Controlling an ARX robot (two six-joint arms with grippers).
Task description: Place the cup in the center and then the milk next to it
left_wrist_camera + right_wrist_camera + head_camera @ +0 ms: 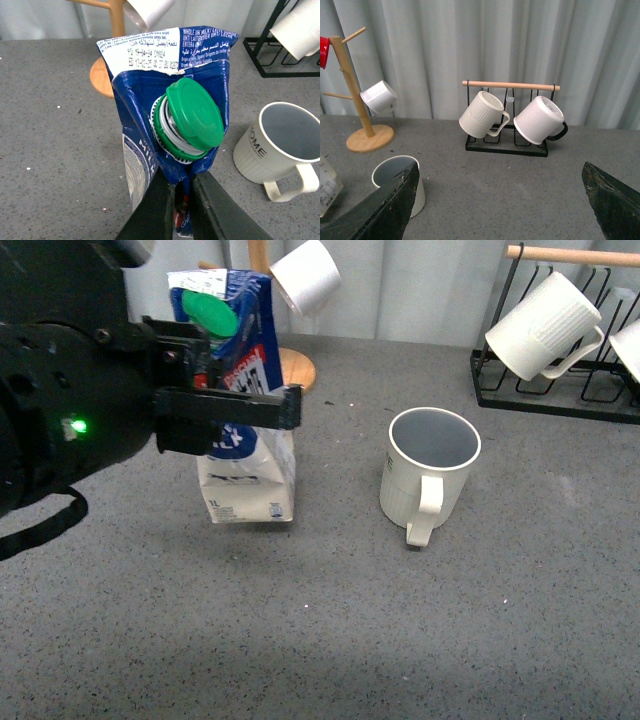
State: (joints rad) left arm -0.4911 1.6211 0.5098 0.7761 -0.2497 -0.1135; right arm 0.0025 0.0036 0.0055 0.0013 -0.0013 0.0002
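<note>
Milk hangs in our left gripper, which is pinched tight on the folded top of the carton, just under the green cap. The carton stands tall and tips a little. We cannot tell if its bottom touches the grey table or floats just over it. It is to the left of the cup, with a bare strip of table between them. The cup sits upright near the middle of the table, with its handle toward us. So we think the next move is a short trip toward the cup, stopping before the carton bumps it, then a straight set-down. Our right gripper is spread wide with nothing in it, off on the cup's other side. The table is flat, and there is room beside the cup. Behind the cup are a black rack with mugs and a wooden mug tree, both well away.
</note>
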